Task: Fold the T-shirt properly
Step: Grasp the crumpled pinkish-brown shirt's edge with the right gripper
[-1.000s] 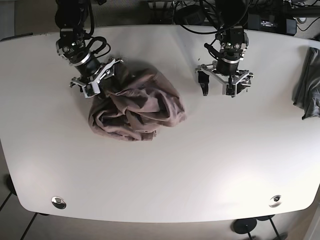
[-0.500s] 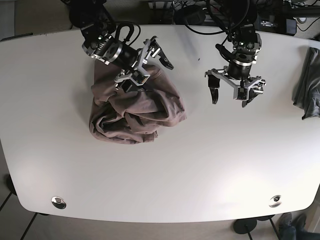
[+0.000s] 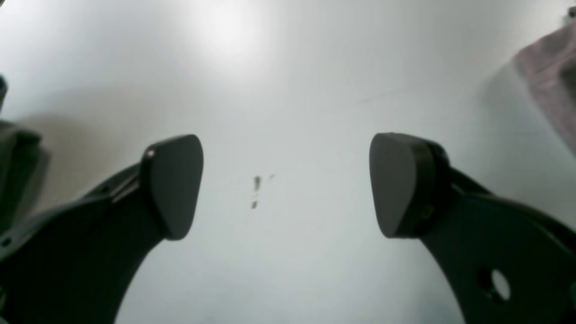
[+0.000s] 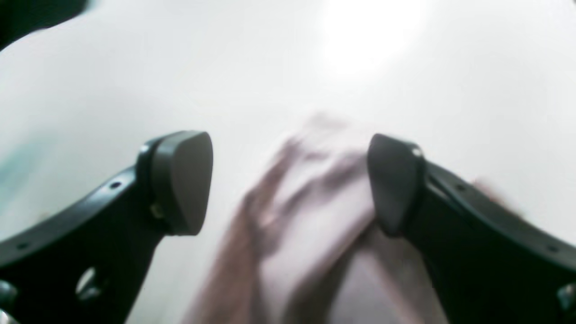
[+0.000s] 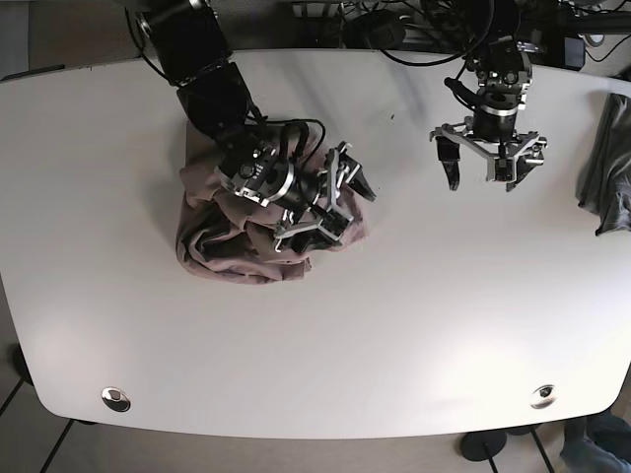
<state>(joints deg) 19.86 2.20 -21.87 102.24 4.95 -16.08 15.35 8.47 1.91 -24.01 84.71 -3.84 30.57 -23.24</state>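
Observation:
The T-shirt (image 5: 222,251) is a mauve-brown crumpled heap on the left half of the white table (image 5: 394,325). My right gripper (image 5: 347,202) hangs open over the heap's right edge. In the right wrist view, which is blurred by motion, that gripper (image 4: 288,184) has the bunched T-shirt (image 4: 306,216) below and between its fingers, and they grip nothing. My left gripper (image 5: 485,182) stands open over bare table at the back right, apart from the cloth. In the left wrist view this gripper (image 3: 283,184) holds nothing, and an edge of the T-shirt (image 3: 551,72) shows at the upper right.
A dark grey garment (image 5: 609,163) lies at the table's right edge. Cables and equipment (image 5: 394,30) crowd the back edge. Two round metal fittings (image 5: 115,398) (image 5: 542,395) sit near the front edge. White tabletop stretches in front of the heap.
My right arm has swung from the heap's back left corner across to its right edge, still open. My left arm has drifted right and toward the back.

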